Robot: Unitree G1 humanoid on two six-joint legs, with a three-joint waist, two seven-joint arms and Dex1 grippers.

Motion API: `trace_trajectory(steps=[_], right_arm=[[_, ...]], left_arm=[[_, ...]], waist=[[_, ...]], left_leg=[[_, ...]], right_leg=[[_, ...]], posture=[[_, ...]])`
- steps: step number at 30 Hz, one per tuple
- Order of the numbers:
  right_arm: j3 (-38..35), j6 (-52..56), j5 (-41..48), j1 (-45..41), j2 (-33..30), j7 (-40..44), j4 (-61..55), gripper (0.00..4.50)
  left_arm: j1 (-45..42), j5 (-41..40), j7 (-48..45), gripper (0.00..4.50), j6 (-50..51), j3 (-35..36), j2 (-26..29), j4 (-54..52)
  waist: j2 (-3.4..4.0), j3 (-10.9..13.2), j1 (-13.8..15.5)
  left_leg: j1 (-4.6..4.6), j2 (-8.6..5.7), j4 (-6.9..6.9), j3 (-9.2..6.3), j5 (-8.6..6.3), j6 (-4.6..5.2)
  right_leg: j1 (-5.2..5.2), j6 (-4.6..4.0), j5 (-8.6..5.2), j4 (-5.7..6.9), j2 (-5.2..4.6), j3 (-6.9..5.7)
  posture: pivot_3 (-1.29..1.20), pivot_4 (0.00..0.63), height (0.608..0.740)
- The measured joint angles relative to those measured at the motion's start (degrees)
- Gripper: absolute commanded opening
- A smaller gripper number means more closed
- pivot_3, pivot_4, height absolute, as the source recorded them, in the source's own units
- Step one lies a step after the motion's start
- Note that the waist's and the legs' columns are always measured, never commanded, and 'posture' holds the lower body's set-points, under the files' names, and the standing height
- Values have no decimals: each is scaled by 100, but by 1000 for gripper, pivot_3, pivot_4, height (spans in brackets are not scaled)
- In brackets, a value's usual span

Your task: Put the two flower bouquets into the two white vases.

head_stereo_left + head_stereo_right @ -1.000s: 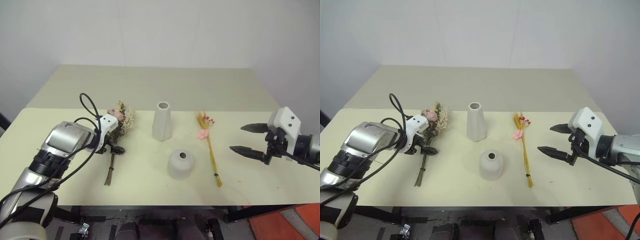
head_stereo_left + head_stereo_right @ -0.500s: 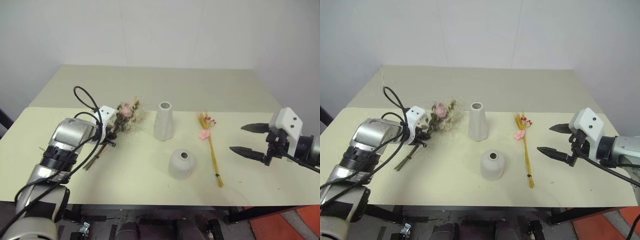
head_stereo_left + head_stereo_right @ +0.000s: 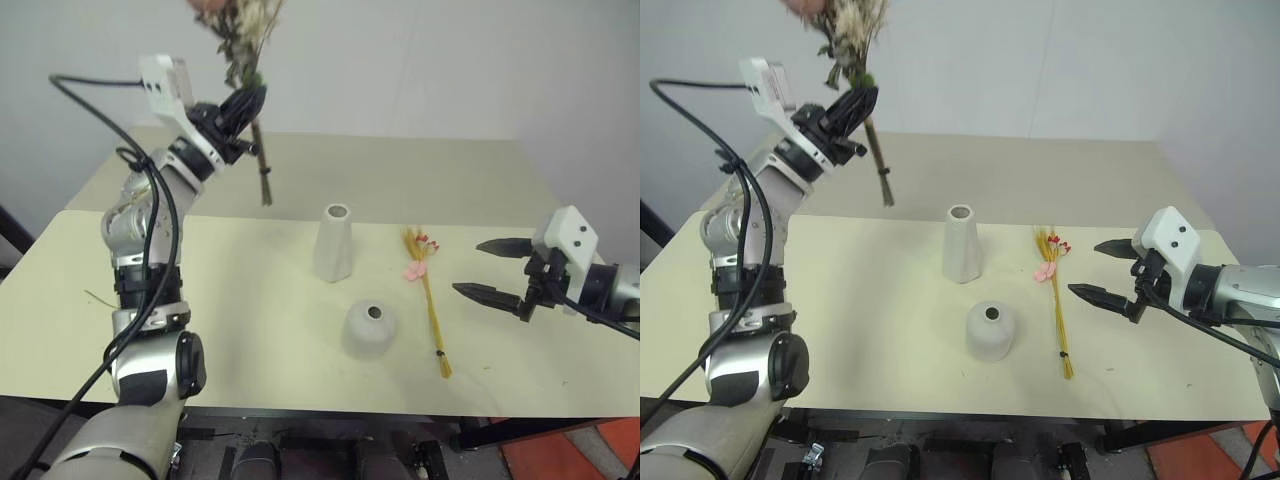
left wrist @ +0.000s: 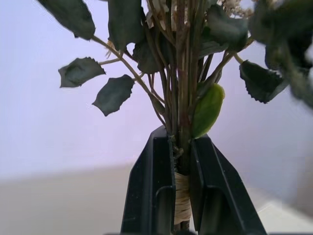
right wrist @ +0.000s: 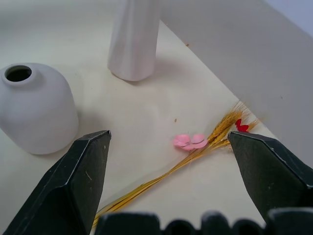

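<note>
My left gripper is raised high at the back left, shut on the bushy dried bouquet; its wrapped stems sit clamped between the black fingers and the stem ends hang above the table. The tall tapered white vase stands mid-table, the squat dome-shaped white vase in front of it. The slim yellow wheat-stalk bouquet with pink and red blossoms lies flat to their right. My right gripper hovers open just right of that bouquet, nothing between its fingers.
The pale table carries nothing else besides a small loose sprig near its left side. A second table abuts behind, against a plain wall.
My left gripper closed on the bushy bouquet and swung it up off the table, high and toward the back; its stems now point down. The right gripper stayed put.
</note>
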Motion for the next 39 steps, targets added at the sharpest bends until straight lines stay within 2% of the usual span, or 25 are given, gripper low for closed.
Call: trace_trajectory(steps=[6, 13, 35, 39], right_arm=[[-24, 2, 11, 134, 22, -75, -146, 4500], [-300, 106, 45, 390, 105, -318, -438, 4500], [-696, 392, 244, 761, 110, -553, -877, 4500], [-777, 565, 520, 641, 314, -770, -911, 4500]], left_arm=[[-607, -62, -1230, 112, -541, -468, -319, 1175], [-962, 90, -1864, 112, -1122, -612, -522, 2047], [-1033, 648, -2024, 112, -1990, -734, -804, 3237], [-1033, 740, -2049, 112, -2062, -740, -839, 3340]], waist=[[0, 0, -1], [0, 0, -74], [-1, 1, -128], [-1, 1, -128]], left_leg=[[1, -1, 2, -1, 1, 0], [-2, -1, 1, -1, 0, 0], [-2, -1, 1, -1, 0, 0], [-2, -2, 1, -2, 0, 0]], right_leg=[[0, 3, 1, 3, 1, 0], [-1, 5, 1, -1, 1, 3], [-2, 6, 2, 1, 1, 4], [-2, 5, 2, 2, 1, 4]], posture=[[0, 150, 740], [0, 150, 740], [0, 150, 740], [0, 150, 740]])
